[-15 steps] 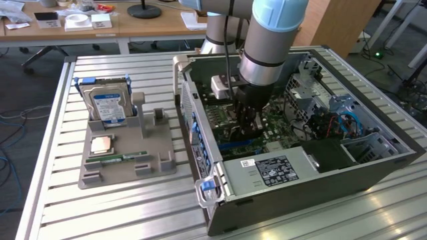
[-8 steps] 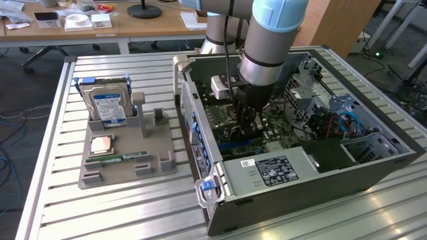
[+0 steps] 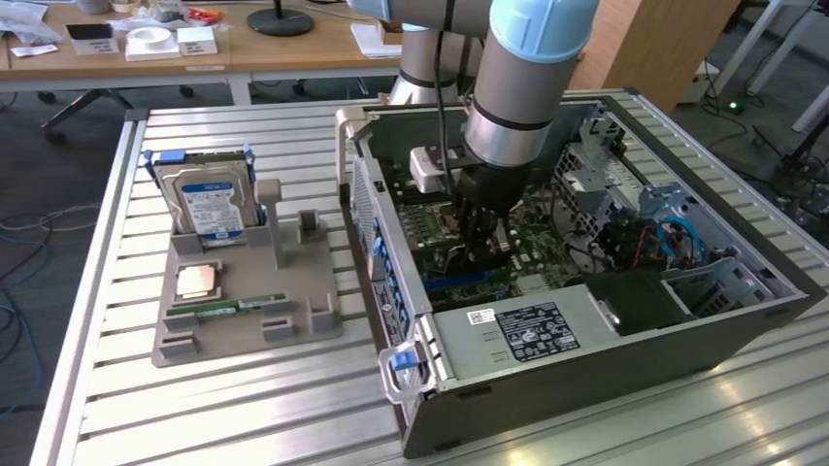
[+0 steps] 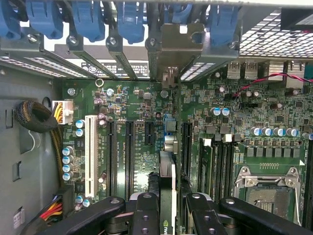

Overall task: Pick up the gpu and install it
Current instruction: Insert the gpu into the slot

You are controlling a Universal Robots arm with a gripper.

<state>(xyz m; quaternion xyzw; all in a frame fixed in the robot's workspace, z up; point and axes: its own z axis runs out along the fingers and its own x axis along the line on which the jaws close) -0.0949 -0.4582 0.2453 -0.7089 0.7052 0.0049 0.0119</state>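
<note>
The gpu (image 4: 167,183) shows edge-on in the wrist view as a thin green card with a black cooler. It stands upright over the motherboard (image 4: 137,107), in line with a long black slot (image 4: 186,147). Its silver bracket (image 4: 175,46) reaches the rear slot openings of the case. My gripper (image 4: 171,218) is shut on the gpu, with one black finger (image 4: 146,215) on each side of it. In the exterior view the gripper (image 3: 482,238) is lowered inside the open computer case (image 3: 725,320), just above the board. The card there is mostly hidden by the fingers.
A grey holder (image 3: 305,325) on the slatted table, at the exterior view's left, carries a blue-labelled hard drive (image 3: 208,199), a CPU (image 3: 198,282) and a RAM stick (image 3: 240,306). Blue latches (image 4: 88,19), the power supply (image 3: 531,330) and cable bundles (image 4: 34,117) crowd the case.
</note>
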